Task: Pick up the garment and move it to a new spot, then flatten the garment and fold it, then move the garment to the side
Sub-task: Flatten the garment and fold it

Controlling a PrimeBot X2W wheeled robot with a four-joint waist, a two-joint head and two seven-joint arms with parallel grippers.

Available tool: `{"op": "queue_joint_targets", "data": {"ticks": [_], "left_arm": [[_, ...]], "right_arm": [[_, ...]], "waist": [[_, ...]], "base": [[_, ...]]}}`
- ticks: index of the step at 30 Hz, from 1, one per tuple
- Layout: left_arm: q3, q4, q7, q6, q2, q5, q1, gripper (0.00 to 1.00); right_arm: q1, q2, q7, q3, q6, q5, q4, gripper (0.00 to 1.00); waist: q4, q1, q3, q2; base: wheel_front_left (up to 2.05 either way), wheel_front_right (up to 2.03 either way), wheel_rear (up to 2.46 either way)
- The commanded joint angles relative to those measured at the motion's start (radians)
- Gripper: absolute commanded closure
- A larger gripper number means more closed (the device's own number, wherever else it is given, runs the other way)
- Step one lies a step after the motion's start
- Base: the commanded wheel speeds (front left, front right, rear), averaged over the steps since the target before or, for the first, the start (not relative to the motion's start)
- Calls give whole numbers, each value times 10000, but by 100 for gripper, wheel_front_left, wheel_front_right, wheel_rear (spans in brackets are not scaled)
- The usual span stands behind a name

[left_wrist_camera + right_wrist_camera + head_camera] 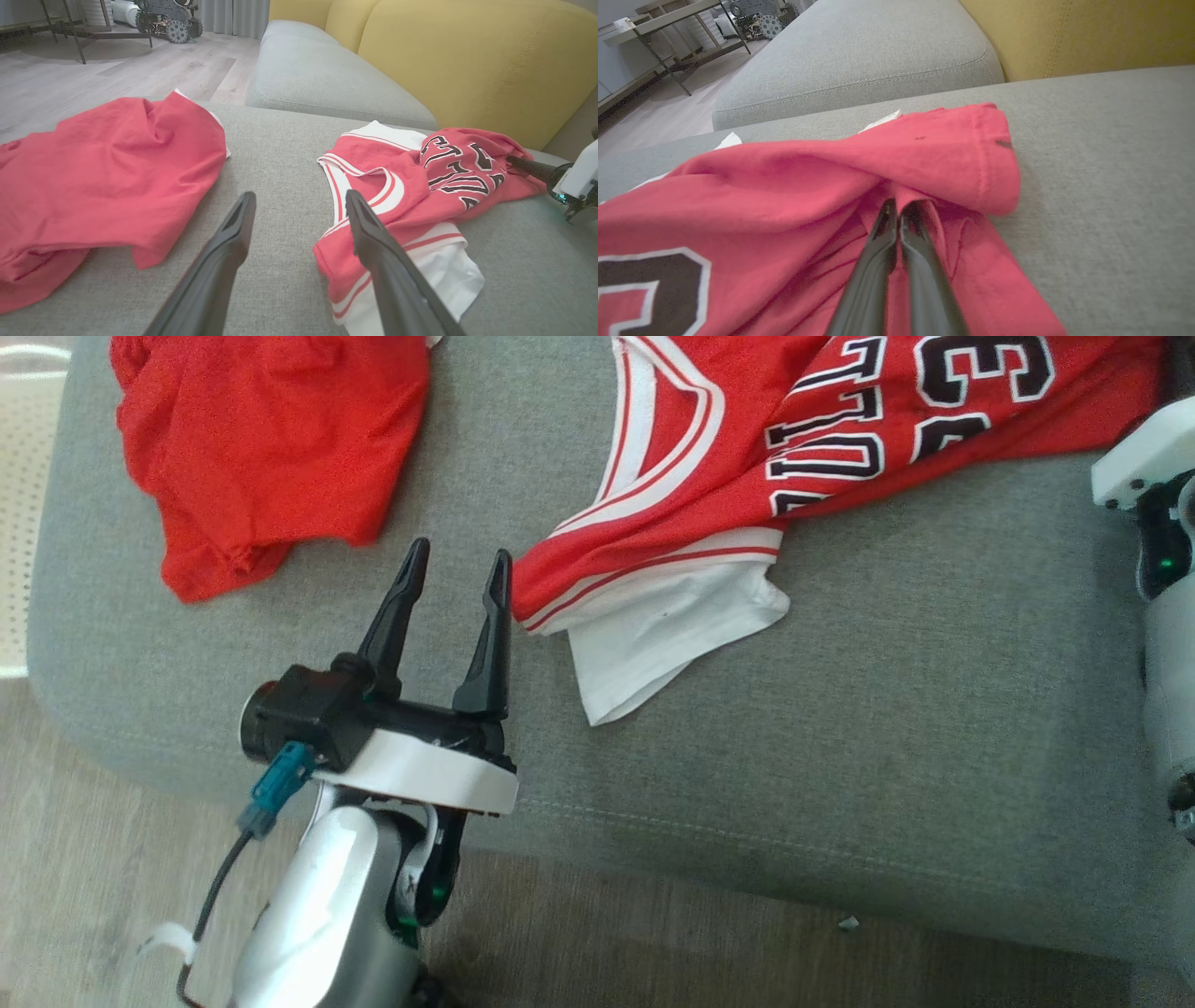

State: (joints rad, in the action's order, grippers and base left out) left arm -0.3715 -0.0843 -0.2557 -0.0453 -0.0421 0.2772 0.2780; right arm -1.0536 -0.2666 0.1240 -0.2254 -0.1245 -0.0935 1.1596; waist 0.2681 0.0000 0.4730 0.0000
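Grey sofa cushion [887, 728] carries a red jersey [840, 457]. Just beside the jersey, the left gripper [461, 553] hovers spread; the right gripper [902, 207], pressed together, apparently pinches a jersey fold.

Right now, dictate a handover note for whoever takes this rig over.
Left gripper: open, empty, between the plain red garment and the red basketball jersey on the grey sofa cushion.
Right gripper: shut on a fold at the jersey's right end.
Done: grasp only; jersey lies crumpled.
To do: lift, move, flatten, fold, set aside.
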Motion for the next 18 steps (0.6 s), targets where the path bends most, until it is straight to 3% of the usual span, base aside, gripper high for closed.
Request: {"op": "queue_joint_targets", "data": {"ticks": [1,11,18], "left_arm": [[378,270,-60,-87,-82,63,132,0],[561,166,-61,-65,-82,53,-78,0],[877,41,-61,-27,-82,-72,-514,0]], "right_arm": [[-259,98,178,146,-62,-191,-196,100],[-214,151,544,771,-62,-327,23,100],[-147,332,302,2236,-62,357,256,100]], "waist": [[-115,0,-124,0],[-810,0,-1111,0],[-1553,0,-2156,0]], "base": [[0,0,0],[0,0,0],[0,0,0]]}}
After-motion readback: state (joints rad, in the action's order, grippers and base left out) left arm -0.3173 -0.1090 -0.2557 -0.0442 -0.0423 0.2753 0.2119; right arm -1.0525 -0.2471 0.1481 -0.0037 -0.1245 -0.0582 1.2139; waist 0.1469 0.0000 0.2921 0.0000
